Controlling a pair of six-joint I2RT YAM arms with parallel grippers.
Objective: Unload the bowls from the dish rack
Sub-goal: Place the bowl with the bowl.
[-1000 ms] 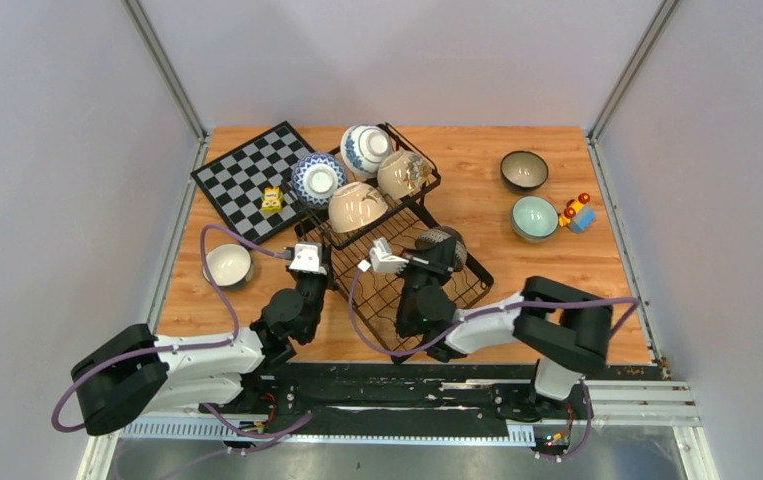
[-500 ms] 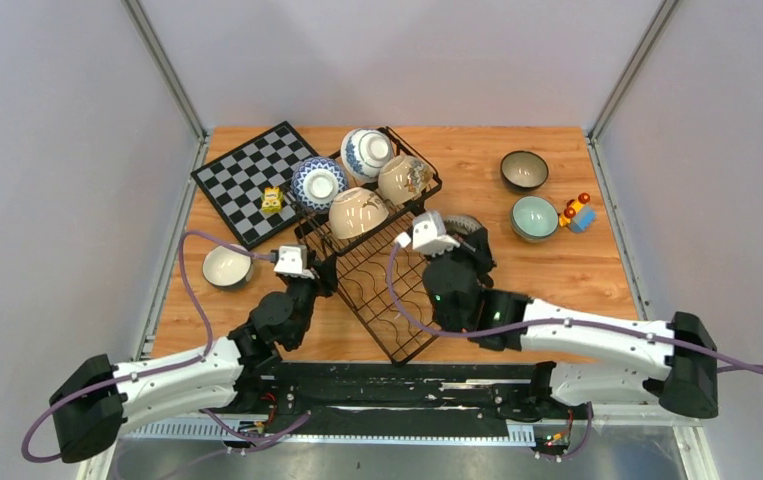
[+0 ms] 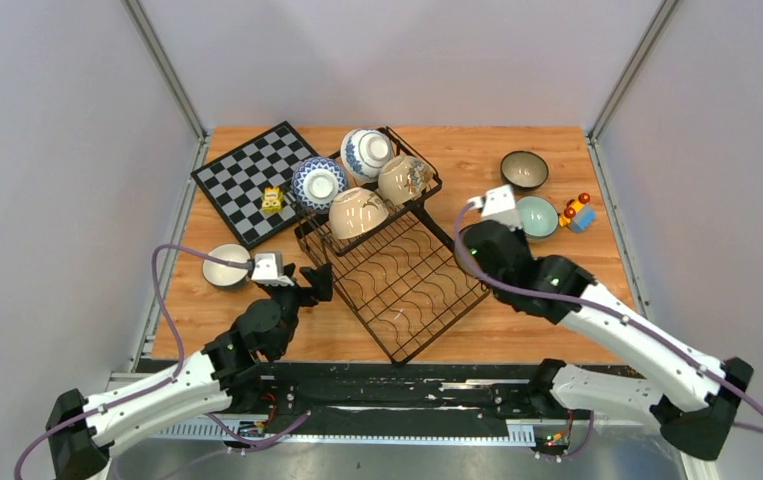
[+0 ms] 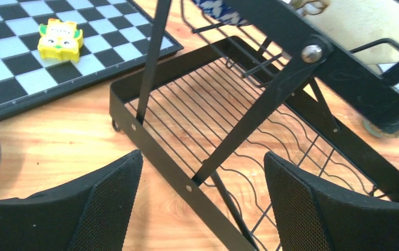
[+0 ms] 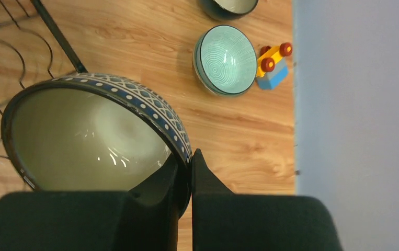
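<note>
The right pincer [image 5: 191, 167] pinches the rim of a dark patterned bowl [image 5: 92, 136], while the left pincer [image 4: 202, 163] gapes empty beside the dish rack [image 4: 249, 111].

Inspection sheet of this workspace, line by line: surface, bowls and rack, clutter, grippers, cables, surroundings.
Surface: wooden table, no spills seen.
Job's things: dish rack has four bowls in its upper basket and none on its lower tray. The teal bowl, dark bowl and white-lined bowl sit on the table.
Clutter: chessboard with a yellow toy on it; toy car beside the teal bowl.
Grippers: left gripper open at the rack's corner, holding nothing; right gripper shut on the rim of a patterned bowl.
Cables: purple cables loop off both arms.
Surroundings: grey walls; nothing else seen.
</note>
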